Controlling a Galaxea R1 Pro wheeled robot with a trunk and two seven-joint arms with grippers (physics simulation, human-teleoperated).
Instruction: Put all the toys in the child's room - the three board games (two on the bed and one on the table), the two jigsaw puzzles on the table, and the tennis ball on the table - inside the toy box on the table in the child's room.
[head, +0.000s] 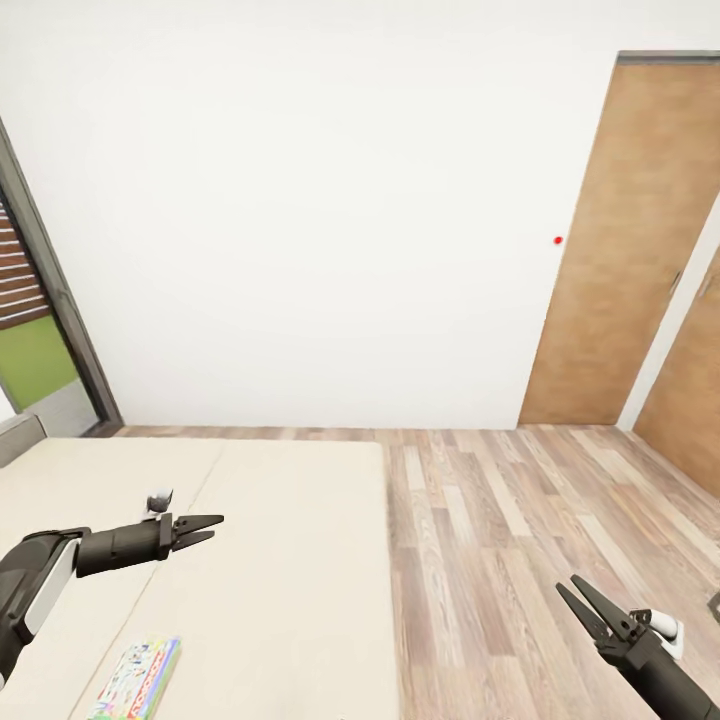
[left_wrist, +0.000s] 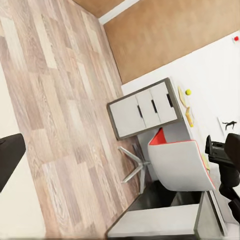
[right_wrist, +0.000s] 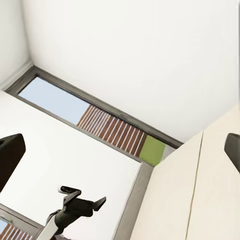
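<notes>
A colourful flat board game (head: 135, 680) lies on the cream bed (head: 280, 560), near its front edge. My left gripper (head: 208, 530) hovers open and empty over the mattress, farther back than the game. My right gripper (head: 578, 596) is open and empty above the plank floor right of the bed; its fingers (right_wrist: 10, 157) stand wide apart. In the left wrist view the grey table (left_wrist: 175, 135) with its three-drawer unit (left_wrist: 142, 110) stands across the floor. The tennis ball (left_wrist: 188, 92) and thin yellowish slabs (left_wrist: 189, 116), apparently the jigsaw puzzles, rest on it. The toy box is out of view.
A white chair with a red inner back (left_wrist: 180, 165) stands at the table. Brown doors (head: 630, 250) are at the right, with a red wall knob (head: 558, 240) beside them. A dark-framed window (head: 40, 320) is at the left. Open plank floor (head: 500, 540) lies between bed and doors.
</notes>
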